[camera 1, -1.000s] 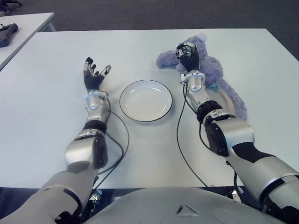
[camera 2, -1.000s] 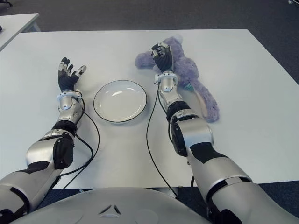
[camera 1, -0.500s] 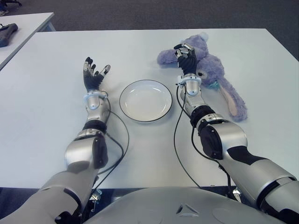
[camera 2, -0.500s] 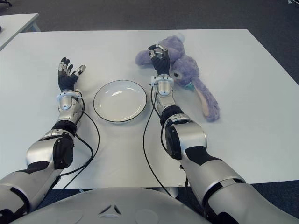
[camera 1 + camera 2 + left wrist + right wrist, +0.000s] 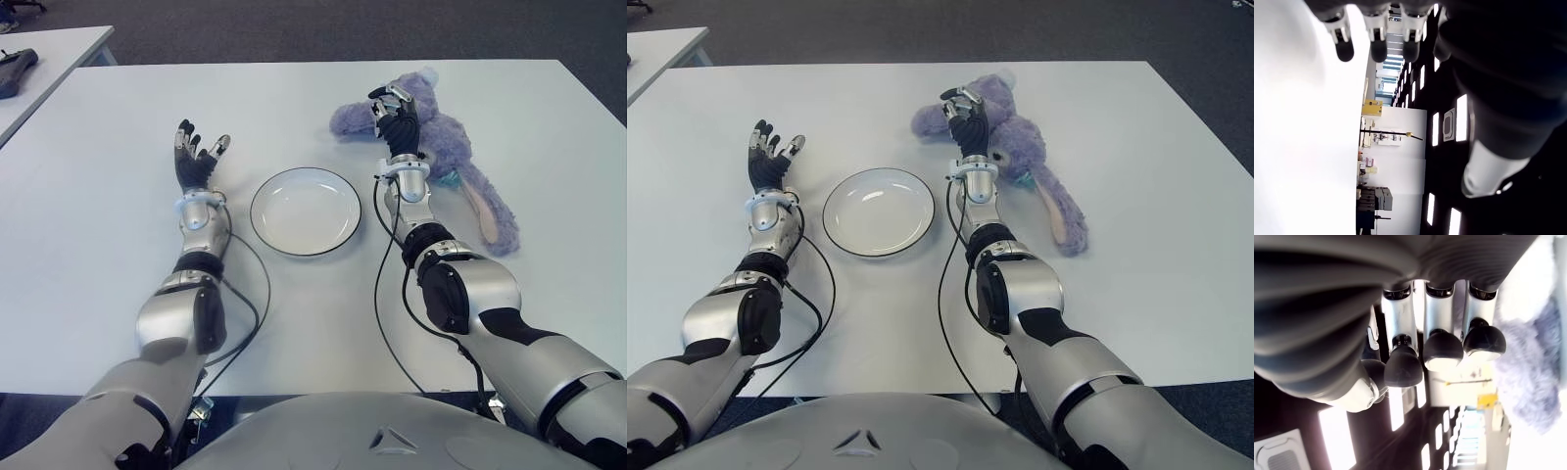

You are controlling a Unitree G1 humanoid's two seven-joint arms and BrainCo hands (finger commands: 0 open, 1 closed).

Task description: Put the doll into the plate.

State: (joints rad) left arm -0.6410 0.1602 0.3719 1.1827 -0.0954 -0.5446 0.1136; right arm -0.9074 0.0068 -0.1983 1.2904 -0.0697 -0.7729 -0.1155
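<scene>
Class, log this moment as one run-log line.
right robot hand: over doll, holding nothing | left robot hand: open, left of plate | plate: empty

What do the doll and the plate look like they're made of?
The doll, beside the right hand: soft plush, fuzzy lavender pile with a pinkish inner ear. The plate: probably glazed ceramic, though melamine is possible; smooth glossy white with a thin dark rim and a faint highlight.

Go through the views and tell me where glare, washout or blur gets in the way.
Eye views: even light; plate, doll, left hand and right hand read clearly. Left wrist view: the table is blown out to plain white, the hand's dark bulk blurred. Right wrist view: the fingers loom close and soft, purple fur blurred beyond.
</scene>
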